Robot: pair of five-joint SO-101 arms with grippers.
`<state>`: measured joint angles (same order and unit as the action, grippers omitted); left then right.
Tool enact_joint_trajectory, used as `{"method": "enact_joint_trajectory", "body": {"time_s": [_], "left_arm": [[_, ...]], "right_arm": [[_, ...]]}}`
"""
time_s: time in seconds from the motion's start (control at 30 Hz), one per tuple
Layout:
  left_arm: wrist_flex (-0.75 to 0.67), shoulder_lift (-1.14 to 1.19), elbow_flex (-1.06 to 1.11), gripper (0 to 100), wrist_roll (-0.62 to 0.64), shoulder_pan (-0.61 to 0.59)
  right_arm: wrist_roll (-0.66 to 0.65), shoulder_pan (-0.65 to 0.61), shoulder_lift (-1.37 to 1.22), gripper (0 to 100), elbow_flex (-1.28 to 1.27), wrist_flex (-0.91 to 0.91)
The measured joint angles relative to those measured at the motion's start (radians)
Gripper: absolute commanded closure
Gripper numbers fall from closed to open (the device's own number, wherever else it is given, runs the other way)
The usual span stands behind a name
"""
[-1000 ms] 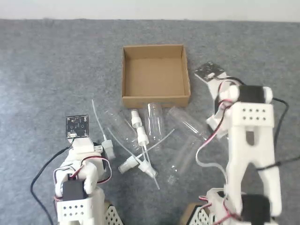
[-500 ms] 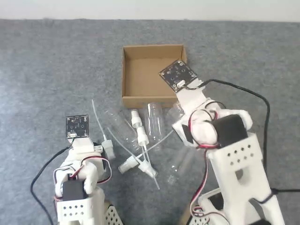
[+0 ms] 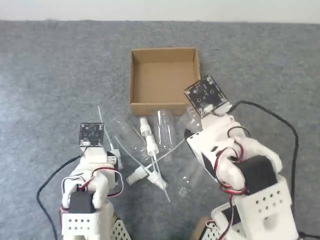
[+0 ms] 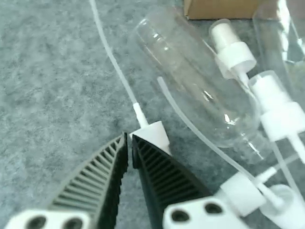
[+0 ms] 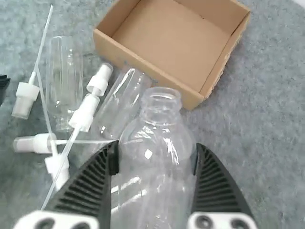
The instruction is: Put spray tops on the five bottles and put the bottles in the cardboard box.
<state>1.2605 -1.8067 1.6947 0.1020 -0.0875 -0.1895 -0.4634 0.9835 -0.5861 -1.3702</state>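
Right gripper (image 5: 155, 148) swung inward, holding a bottle (image 5: 159, 112) up (jaws closed on it)

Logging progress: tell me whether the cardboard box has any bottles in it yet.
Empty. The cardboard box shows a bare floor in the high and right wrist views; the bottles are outside it.

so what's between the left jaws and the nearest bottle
In the left wrist view: a white spray top right at the jaws, then a thin tube lying alongside the bottle.
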Motion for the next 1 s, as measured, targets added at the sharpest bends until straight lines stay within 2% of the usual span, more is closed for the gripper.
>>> {"method": "enact_joint_trajectory", "body": {"time_s": [0.17, 0.27, 0.43, 0.6, 0.67, 0.8, 1.0], "left_arm": [[0.0, 0.0, 0.0, 99, 0.003, 0.017], [0.0, 0.0, -0.008, 99, -0.046, 0.017], [0.003, 0.0, -0.107, 98, -0.218, 0.018], [0.003, 0.0, -0.233, 98, -0.443, 0.018], [0.012, 0.0, -0.278, 94, -0.502, 0.018], [0.054, 0.0, -0.359, 84, -0.505, 0.017], [0.081, 0.0, -0.442, 83, -0.474, -0.048]], "right_arm": [[0.0, 0.0, 0.058, 92.2, -0.127, 0.103], [0.006, 0.0, 0.083, 92.2, -0.169, 0.133], [0.034, 0.002, 0.127, 92.2, -0.235, 0.186], [0.064, 0.049, 0.153, 92.3, -0.241, 0.204], [0.075, 0.077, 0.155, 92.3, -0.241, 0.204], [0.081, 0.086, 0.155, 92.3, -0.241, 0.204], [0.094, 0.089, 0.155, 92.3, -0.241, 0.204]]}}
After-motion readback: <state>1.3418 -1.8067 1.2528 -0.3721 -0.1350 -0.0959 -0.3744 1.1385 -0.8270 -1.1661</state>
